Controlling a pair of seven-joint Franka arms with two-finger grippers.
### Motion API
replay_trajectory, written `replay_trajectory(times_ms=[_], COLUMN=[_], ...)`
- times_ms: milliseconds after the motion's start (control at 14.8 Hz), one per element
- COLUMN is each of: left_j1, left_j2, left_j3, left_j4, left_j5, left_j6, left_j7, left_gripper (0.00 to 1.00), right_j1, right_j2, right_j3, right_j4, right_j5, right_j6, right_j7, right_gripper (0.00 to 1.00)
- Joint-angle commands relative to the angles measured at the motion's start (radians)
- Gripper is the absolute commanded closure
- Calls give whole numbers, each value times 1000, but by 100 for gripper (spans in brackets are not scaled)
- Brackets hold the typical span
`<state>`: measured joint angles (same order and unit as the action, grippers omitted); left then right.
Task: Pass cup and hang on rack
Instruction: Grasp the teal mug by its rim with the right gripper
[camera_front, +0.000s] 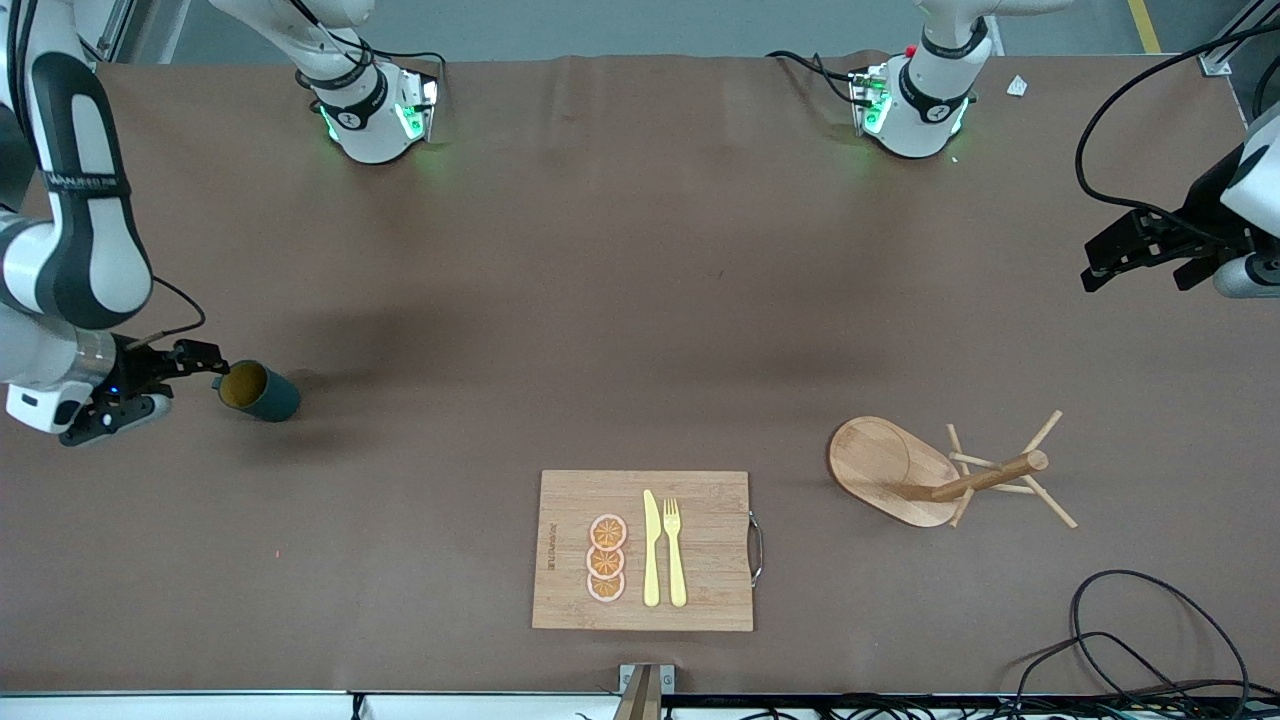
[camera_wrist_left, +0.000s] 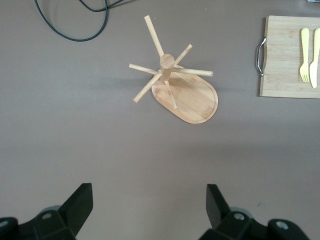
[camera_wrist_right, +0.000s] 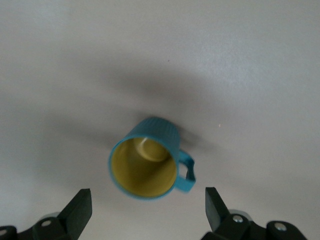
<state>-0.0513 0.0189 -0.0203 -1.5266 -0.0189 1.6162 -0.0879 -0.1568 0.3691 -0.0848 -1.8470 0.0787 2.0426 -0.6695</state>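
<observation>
The right wrist view looks down on the cup (camera_wrist_right: 145, 161), a small teal mug with a ribbed outer wall. It stands on the plain table surface (camera_wrist_right: 250, 60) with its mouth open to the camera. The inside is yellow, and a pale reflection shows near the bottom. Its loop handle (camera_wrist_right: 187, 172) sticks out from one side of the body. The right gripper (camera_wrist_right: 145, 212) is above the cup, with its two dark fingers (camera_wrist_right: 79, 210) spread wide apart, and neither finger touches the cup. A soft shadow lies on the table around the cup.
</observation>
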Motion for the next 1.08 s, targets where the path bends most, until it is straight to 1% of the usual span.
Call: replay_trajectory(times_ms=[0, 135, 203, 270, 338, 406, 473, 541, 609, 676, 811, 1014], left_j1=[1, 1, 1, 1, 1, 2, 2, 2, 2, 2, 2, 2], left_j2=[6, 6, 4, 4, 4, 6, 6, 6, 6, 6, 6, 4], left_j3=[-4, -3, -4, -4, -4, -4, -4, -3, -4, -3, -3, -3], left_j4=[19, 19, 19, 19, 19, 19, 19, 19, 17, 19, 17, 17], left_j5=[13, 11, 11, 11, 11, 11, 11, 11, 11, 11, 11, 11], left_j6=[-18, -18, -18, -18, -18, -18, -18, -18, -18, -18, -18, -18], left_j7=[-6, -6, -6, -4, -4, -4, -4, -4, -4, -4, -4, -4], left_gripper=[0, 0, 0, 0, 0, 0, 0, 0, 0, 0, 0, 0], right_j1=[-29, -30, -29, -29, -29, -27, -26, -26, -23, -21, -10, 61], right_j2=[50, 56, 56, 56, 56, 56, 56, 54, 53, 51, 48, 19], right_j3=[13, 13, 13, 13, 13, 13, 13, 13, 13, 13, 16, 14], right_j4=[-17, -60, -86, -116, -150, -176, -181, -181, -181, -175, -131, -61], right_j5=[19, 19, 19, 19, 19, 19, 19, 18, 18, 18, 16, 16], right_j6=[66, 120, 148, 190, 236, 261, 261, 255, 252, 233, 153, 33], right_j7=[-68, -71, -71, -71, -71, -71, -71, -73, -74, -91, -114, -87], right_gripper=[1, 6, 11, 17, 26, 40, 60, 82, 96, 100, 100, 100])
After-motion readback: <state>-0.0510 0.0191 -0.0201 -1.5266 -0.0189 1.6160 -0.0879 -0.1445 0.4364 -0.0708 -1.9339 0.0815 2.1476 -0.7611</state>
